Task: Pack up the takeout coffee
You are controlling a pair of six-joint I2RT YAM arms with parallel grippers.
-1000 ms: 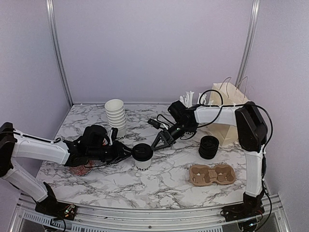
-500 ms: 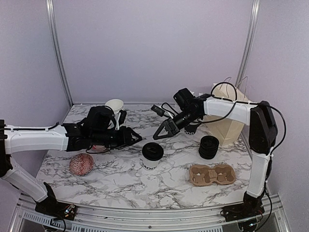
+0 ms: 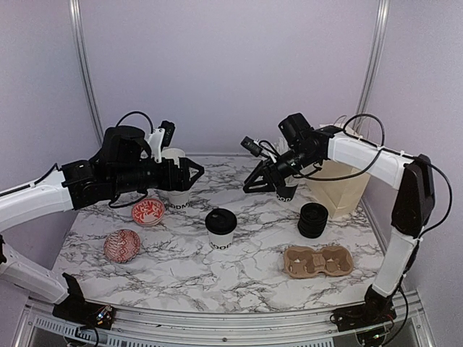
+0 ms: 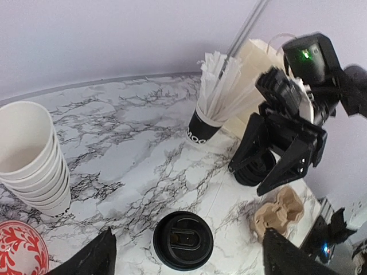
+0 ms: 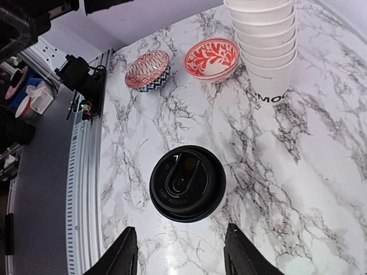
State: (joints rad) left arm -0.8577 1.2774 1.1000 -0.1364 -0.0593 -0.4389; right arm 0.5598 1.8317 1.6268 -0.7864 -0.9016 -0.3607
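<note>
**Top view.** Vs. 1 s back, both arms have lifted off and pulled away from the cup [image 3: 221, 230]. Then the 2 tools flanked it at lid height. Now the left tool [image 3: 190, 176] hangs in front of the cup stack [image 3: 178, 197], and the right tool [image 3: 255, 185] is up by the stirrer cup [image 3: 286, 192]. The cup sits slightly further right than before, alone mid-worktop [image 3: 246, 278], upright, touched by nothing. It is white paper with black lettering near the base and a round black lid [image 3: 221, 220] seated on top. The red bowl [image 3: 148, 212], then hidden under the left arm, now shows. The 2nd bowl [image 3: 121, 246] is front-left, the carrier [image 3: 317, 261] front-right. The lid stack [image 3: 312, 220] is behind the carrier, the bag [image 3: 336, 181] at back right.

**Left wrist.** Left tool is wide: its fingers [image 4: 96, 260] sit at the 2 bottom corners, holding nothing, with the lidded cup below. Only here: white stirrers [image 4: 221, 80] fanned in their black cup, and the right tool seen head-on, jaws parted, empty.

**Right wrist.** Right tool is partly open and holds nothing, with the cup beneath it. Seen here: the lid's top face with its sip opening and raised ring.
</note>
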